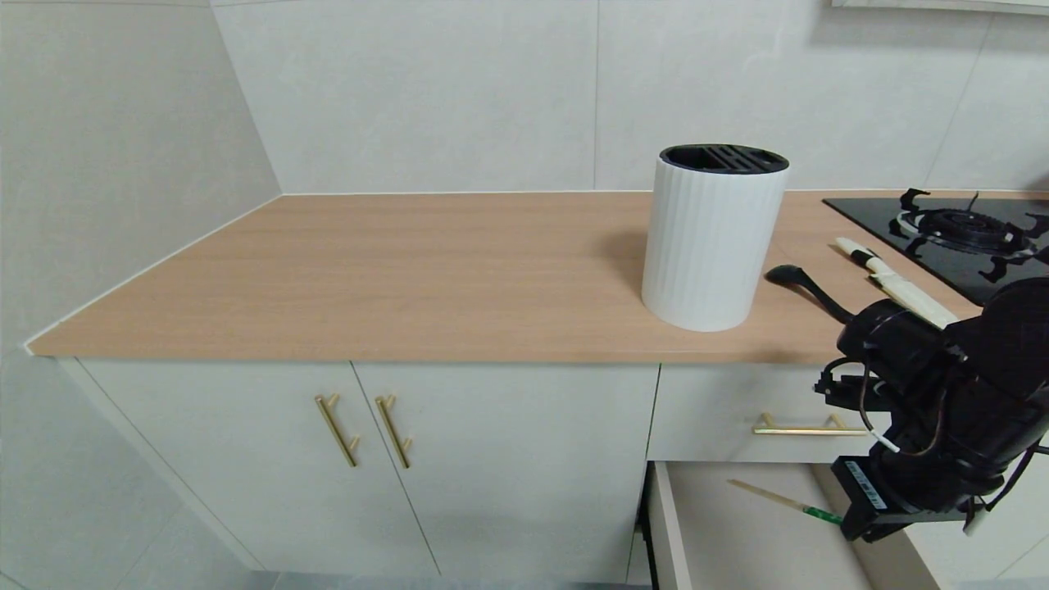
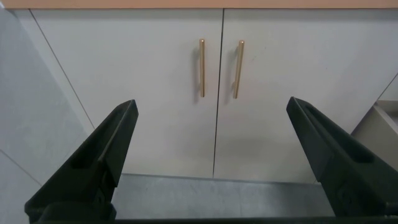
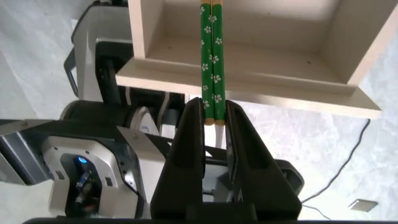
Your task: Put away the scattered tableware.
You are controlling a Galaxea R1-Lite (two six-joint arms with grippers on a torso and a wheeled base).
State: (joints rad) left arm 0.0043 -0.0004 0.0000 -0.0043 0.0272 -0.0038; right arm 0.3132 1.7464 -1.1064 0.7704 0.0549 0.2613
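A pair of chopsticks (image 3: pixel 211 62) with green flowered ends is pinched in my right gripper (image 3: pixel 214 115), which is shut on them. They point into the open drawer (image 3: pixel 273 59) below the counter. In the head view the chopsticks (image 1: pixel 785 501) slant over the drawer (image 1: pixel 742 533) beside the right gripper (image 1: pixel 852 518). On the counter lie a black spoon (image 1: pixel 807 288) and a white-handled knife (image 1: pixel 895 285), right of a white ribbed utensil holder (image 1: pixel 710 238). My left gripper (image 2: pixel 211 111) stands open with nothing in it, low in front of the cabinet doors (image 2: pixel 217 93).
A black gas hob (image 1: pixel 963 233) sits at the counter's far right. The wooden counter (image 1: pixel 369 279) runs left to a tiled wall corner. Gold bar handles (image 1: pixel 361 428) are on the cabinet doors, and another handle (image 1: pixel 807 427) on the shut upper drawer.
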